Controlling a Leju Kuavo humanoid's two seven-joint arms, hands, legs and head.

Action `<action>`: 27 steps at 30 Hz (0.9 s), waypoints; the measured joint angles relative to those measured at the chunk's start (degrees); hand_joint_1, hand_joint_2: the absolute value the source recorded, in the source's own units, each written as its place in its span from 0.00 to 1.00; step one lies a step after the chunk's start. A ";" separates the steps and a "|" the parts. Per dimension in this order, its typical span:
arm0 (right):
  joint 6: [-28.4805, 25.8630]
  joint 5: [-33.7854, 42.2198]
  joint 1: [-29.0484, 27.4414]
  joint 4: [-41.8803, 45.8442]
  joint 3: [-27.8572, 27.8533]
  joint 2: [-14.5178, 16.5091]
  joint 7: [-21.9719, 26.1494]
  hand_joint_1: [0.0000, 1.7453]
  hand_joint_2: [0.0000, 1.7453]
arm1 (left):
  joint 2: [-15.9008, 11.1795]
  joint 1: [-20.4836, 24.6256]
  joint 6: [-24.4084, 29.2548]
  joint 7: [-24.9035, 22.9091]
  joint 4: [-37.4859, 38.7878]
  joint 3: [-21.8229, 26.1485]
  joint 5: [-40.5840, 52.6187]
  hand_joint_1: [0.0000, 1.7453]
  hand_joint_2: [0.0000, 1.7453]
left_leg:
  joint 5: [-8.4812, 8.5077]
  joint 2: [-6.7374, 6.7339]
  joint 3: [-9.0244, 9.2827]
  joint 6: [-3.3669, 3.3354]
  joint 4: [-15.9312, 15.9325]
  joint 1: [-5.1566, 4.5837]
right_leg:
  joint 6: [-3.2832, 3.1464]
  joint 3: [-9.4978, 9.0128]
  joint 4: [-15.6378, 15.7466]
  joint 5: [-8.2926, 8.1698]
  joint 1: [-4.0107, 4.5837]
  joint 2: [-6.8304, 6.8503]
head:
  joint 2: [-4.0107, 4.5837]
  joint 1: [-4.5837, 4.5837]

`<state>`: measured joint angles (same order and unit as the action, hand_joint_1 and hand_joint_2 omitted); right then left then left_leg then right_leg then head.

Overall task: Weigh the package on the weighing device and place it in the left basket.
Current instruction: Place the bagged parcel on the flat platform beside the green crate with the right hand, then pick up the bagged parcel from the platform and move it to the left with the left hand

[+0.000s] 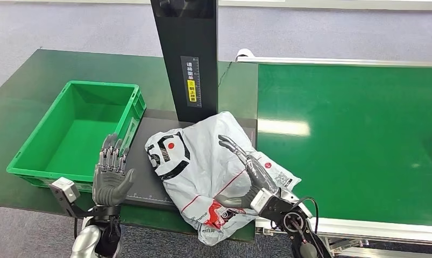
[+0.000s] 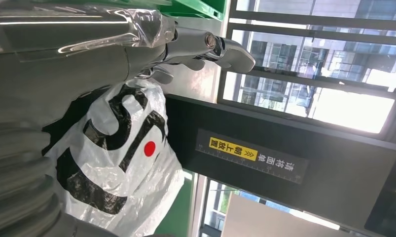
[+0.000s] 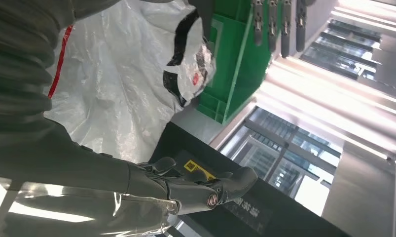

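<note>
Here, crumpled white package [image 1: 203, 166] with black lettering, red dot, both robot hands released

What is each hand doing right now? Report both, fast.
Left hand: open, fingers spread, beside the package, holding nothing.
Right hand: open, fingers extended over the package, not gripping it.
</note>
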<state>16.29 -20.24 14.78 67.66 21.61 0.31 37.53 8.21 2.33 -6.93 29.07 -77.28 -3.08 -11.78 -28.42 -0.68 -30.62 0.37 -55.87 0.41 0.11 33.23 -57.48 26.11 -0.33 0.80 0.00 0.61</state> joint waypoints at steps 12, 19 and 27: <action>-1.36 17.28 -3.05 7.05 -10.89 3.27 -0.62 0.00 1.00 | -0.01 -0.42 -5.14 1.70 -1.61 -1.38 4.55 0.00 1.00 | 0.00 0.00 0.01 0.00 0.00 -0.01 | 0.00 0.01 0.00 0.00 -0.01 0.00 | 0.00 0.01; -4.12 16.69 -3.82 8.45 -13.30 4.05 -1.78 0.00 1.00 | -0.19 0.13 -7.39 3.28 -1.72 -5.63 11.72 0.00 1.00 | 0.00 0.00 0.03 0.00 0.00 -0.01 | 0.00 0.00 0.00 0.00 -0.01 0.00 | 0.00 0.01; -8.37 12.87 -4.53 8.71 -13.65 4.84 -3.32 0.00 1.00 | -0.41 2.13 -1.82 0.01 -1.95 -14.66 29.28 0.00 1.00 | -0.01 0.00 0.01 0.00 -0.01 -0.01 | 0.00 0.00 0.00 0.00 -0.01 0.00 | 0.00 0.01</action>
<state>7.92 -7.37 10.25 76.37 7.96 5.15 34.21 7.80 4.46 -8.75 29.08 -79.23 -17.75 17.50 -28.42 -0.68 -30.61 0.36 -55.88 0.40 0.11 33.24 -57.48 26.11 -0.34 0.80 0.00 0.61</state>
